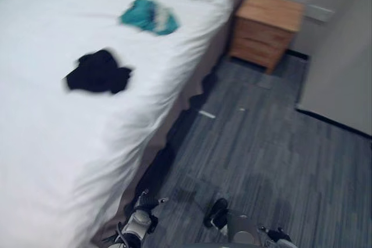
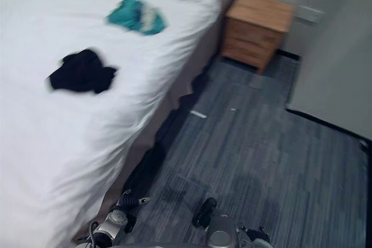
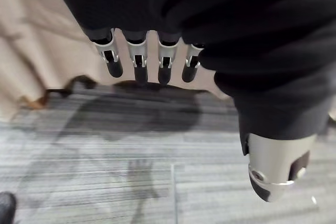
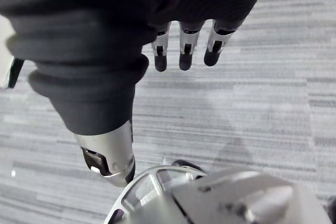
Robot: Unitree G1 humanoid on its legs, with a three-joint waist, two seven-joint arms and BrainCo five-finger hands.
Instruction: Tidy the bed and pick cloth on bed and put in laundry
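A black cloth [image 1: 97, 72] lies crumpled on the white bed [image 1: 52, 143], toward its middle. A teal and white cloth [image 1: 149, 17] lies farther up the bed, nearer the head. My left hand [image 3: 139, 56] hangs down over the grey floor beside the bed's beige skirt, fingers straight and holding nothing. My right hand [image 4: 184, 51] hangs likewise over the floor, fingers relaxed and empty. Both hands are well below and away from the cloths.
A wooden nightstand [image 1: 266, 28] stands at the head of the bed against the wall. Grey striped carpet floor [image 1: 261, 149] stretches right of the bed, with a small white scrap [image 1: 206, 114] on it. A pale wall or door panel [image 1: 340, 68] stands at the right.
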